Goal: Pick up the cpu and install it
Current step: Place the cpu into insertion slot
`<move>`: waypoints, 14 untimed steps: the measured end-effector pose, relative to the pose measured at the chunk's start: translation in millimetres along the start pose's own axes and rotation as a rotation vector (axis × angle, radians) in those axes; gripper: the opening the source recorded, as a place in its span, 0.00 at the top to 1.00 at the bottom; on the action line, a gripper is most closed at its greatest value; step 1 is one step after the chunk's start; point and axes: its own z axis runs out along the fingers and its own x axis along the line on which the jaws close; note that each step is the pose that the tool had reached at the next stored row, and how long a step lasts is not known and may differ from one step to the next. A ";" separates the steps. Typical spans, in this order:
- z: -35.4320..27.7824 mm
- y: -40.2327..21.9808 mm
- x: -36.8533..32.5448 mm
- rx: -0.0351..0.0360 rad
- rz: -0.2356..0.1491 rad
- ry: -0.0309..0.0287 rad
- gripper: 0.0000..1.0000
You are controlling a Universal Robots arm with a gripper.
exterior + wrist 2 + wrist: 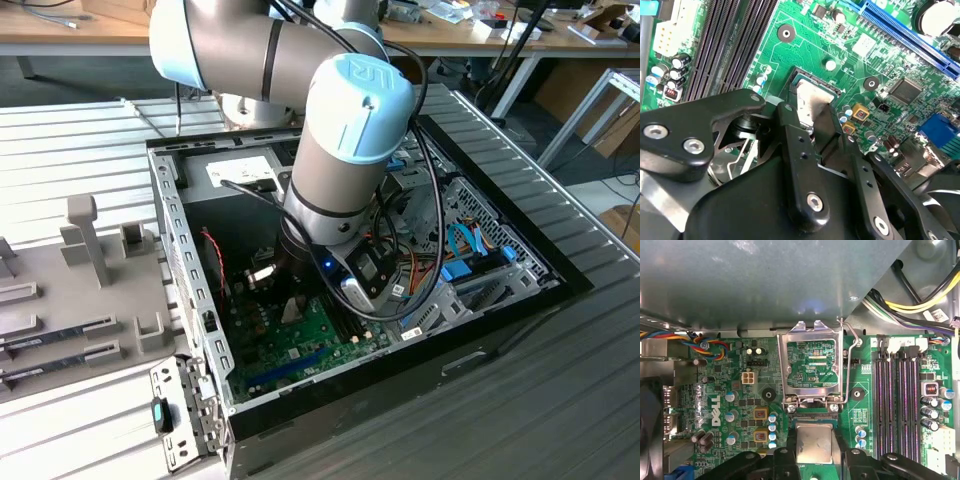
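Two black fingers (792, 140) of the gripper (814, 432) clamp the small silvery square cpu (814, 445) flat over the green motherboard's (860, 415) socket (812, 416), whose steel frame (812, 334) is hinged open to receive it.

This looks like a robot lab or workshop. A big grey robot arm (340, 150) with light blue caps rises from a ribbed metal bench (560, 400). Under it lies an open computer case (185, 250). Inside the case is a green board (740, 405) full of little parts, with coloured wires (695, 345) beside it. Next to the case sits a grey tray (100, 290) with holders and two memory sticks (60, 335) on it. Far back stand long wooden benches (60, 42) with cables and small gear lying on them. The floor between is dark.
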 end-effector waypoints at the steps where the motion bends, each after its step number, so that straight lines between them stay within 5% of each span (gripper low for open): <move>1: -0.1 0.0 0.0 0.0002 -0.003 0.0001 0.62; 7: -0.1 0.0 0.0 0.0003 -0.040 0.0005 0.62; 14: -0.8 0.0 0.0 -0.0014 -0.041 0.0006 0.60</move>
